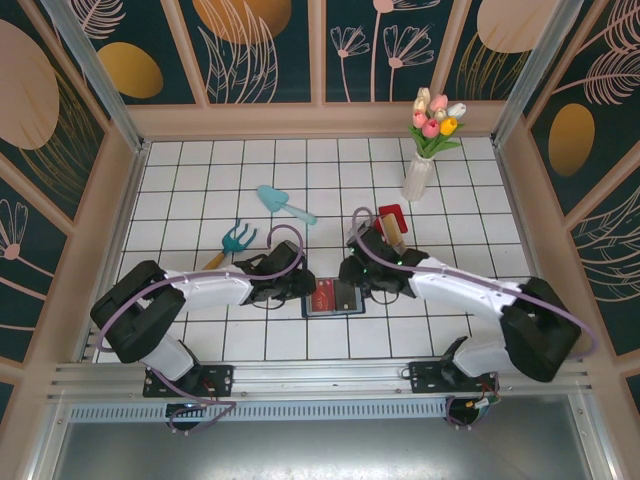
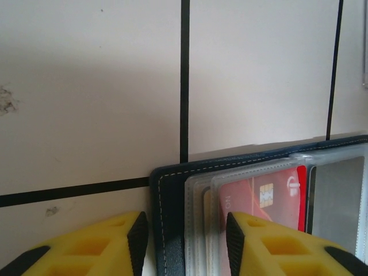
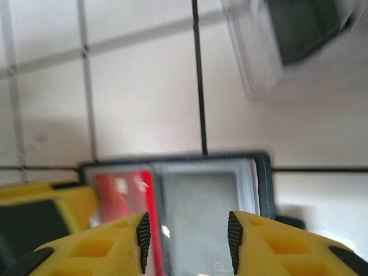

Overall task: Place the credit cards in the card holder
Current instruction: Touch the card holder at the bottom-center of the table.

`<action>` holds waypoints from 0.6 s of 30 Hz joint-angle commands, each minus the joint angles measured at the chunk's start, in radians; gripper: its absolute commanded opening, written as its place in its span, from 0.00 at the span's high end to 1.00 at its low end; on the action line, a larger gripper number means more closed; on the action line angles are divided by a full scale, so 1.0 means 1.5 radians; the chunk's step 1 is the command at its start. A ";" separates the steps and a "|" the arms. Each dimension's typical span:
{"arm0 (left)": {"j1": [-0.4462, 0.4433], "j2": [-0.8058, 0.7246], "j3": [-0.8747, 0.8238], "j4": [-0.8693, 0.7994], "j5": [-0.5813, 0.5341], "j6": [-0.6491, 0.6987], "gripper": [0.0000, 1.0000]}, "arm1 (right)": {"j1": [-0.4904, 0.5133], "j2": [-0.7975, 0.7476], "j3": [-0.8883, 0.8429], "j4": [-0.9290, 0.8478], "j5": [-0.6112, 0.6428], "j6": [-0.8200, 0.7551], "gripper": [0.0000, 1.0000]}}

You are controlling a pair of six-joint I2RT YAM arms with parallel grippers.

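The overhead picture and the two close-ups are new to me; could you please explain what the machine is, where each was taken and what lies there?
The overhead picture looks down on two robot arms bolted at the near table edge. Each ends in a two-finger gripper: the left gripper and right gripper meet over an open navy card holder lying flat, a red credit card in its clear sleeves. The close-ups come from a camera on each wrist, so the yellow fingers are the grippers' own. Both grippers are open, holding nothing. Nearby: a teal toy trowel, a toy rake and a vase of tulips.
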 commanded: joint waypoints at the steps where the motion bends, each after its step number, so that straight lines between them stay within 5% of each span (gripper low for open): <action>1: -0.001 -0.021 0.031 -0.041 -0.051 0.004 0.53 | -0.064 -0.056 0.056 -0.079 0.093 -0.076 0.57; 7: 0.017 0.006 0.117 -0.038 -0.054 0.022 0.44 | -0.203 -0.030 0.113 -0.108 0.098 -0.215 0.55; 18: 0.041 0.223 0.386 -0.019 0.040 0.027 0.41 | -0.265 0.091 0.184 -0.120 0.108 -0.310 0.54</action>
